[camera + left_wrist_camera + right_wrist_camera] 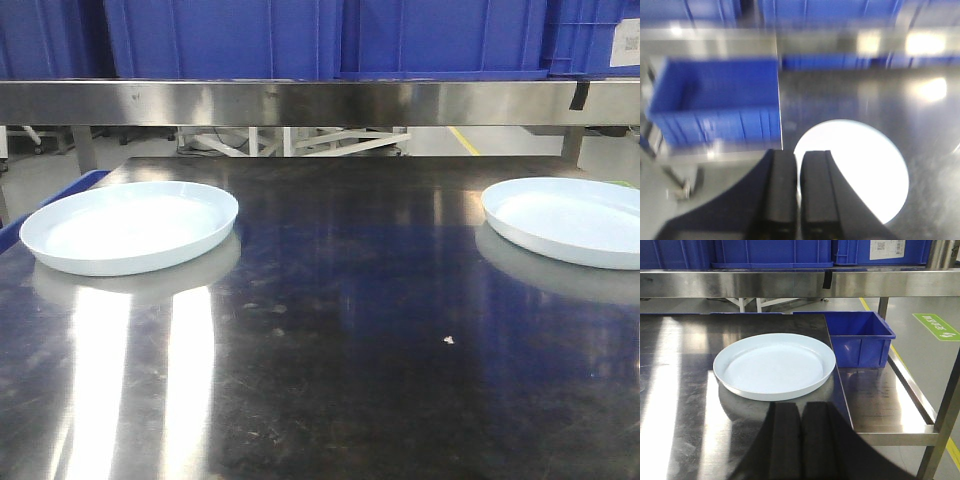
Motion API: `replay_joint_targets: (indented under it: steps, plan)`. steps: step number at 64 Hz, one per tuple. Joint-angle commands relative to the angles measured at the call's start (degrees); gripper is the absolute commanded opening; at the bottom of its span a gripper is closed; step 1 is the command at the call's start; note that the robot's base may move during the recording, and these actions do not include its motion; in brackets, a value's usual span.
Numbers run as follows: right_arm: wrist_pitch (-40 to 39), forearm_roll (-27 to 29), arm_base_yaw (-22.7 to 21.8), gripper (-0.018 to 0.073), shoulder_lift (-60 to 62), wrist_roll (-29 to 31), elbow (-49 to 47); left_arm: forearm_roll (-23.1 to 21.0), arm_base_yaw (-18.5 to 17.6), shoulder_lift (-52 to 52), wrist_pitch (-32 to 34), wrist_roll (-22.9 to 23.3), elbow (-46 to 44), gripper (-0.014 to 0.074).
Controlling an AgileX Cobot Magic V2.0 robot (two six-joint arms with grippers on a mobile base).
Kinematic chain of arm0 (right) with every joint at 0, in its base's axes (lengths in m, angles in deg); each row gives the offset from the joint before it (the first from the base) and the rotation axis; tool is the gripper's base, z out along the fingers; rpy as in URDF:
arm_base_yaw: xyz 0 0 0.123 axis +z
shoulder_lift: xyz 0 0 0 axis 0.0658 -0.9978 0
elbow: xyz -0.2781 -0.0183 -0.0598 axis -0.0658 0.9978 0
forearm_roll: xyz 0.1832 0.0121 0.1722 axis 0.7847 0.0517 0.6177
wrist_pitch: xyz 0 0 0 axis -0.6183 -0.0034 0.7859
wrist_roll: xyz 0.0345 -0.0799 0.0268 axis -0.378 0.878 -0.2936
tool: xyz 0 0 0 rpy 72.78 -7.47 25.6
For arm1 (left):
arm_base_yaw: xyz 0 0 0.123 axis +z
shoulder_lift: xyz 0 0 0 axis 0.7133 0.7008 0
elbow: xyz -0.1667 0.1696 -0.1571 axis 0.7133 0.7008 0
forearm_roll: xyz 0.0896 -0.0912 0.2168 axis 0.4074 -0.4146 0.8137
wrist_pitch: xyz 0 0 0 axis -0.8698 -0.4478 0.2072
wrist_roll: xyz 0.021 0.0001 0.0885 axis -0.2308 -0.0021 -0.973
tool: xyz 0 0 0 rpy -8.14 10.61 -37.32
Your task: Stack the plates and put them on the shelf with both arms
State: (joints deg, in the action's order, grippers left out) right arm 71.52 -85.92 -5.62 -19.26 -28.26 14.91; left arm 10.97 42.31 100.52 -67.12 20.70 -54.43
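Resting well apart — two plates, one table.

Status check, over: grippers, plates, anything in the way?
Both shut and empty: left gripper, right gripper. Not yet stacked: left plate and right plate, apart on the table. Only a small speck between them.

Broad white glare streaks cross the lower left of the steel desk in the front view. The left wrist view is blurred throughout, its plate blown out white. The right wrist view is sharp, the right end effector dark and soft-edged.
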Motion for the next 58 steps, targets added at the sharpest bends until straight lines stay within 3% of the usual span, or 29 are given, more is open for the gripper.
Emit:
replay_joint_targets:
  steps: [1,26,38,58]
  plan:
    - [-4.9,-0.7,0.0,0.0056,1.2,0.1,-0.9,-0.6,-0.1,4.6,1.5,0.3,-5.1,0.0274]
    - [-4.9,-0.7,0.0,0.0056,1.2,0.1,-0.9,-1.9,0.1,28.0,-6.7,1.1,-11.2,0.0564]
    - [-5.5,-0.6,0.0,0.0056,1.2,0.1,-0.9,-2.0,0.1,36.2,-3.1,1.6,-11.2,0.0573]
    - [-5.5,-0.6,0.0,0.0056,1.2,0.1,-0.9,-7.4,0.1,41.5,0.6,1.6,-11.3,0.0572]
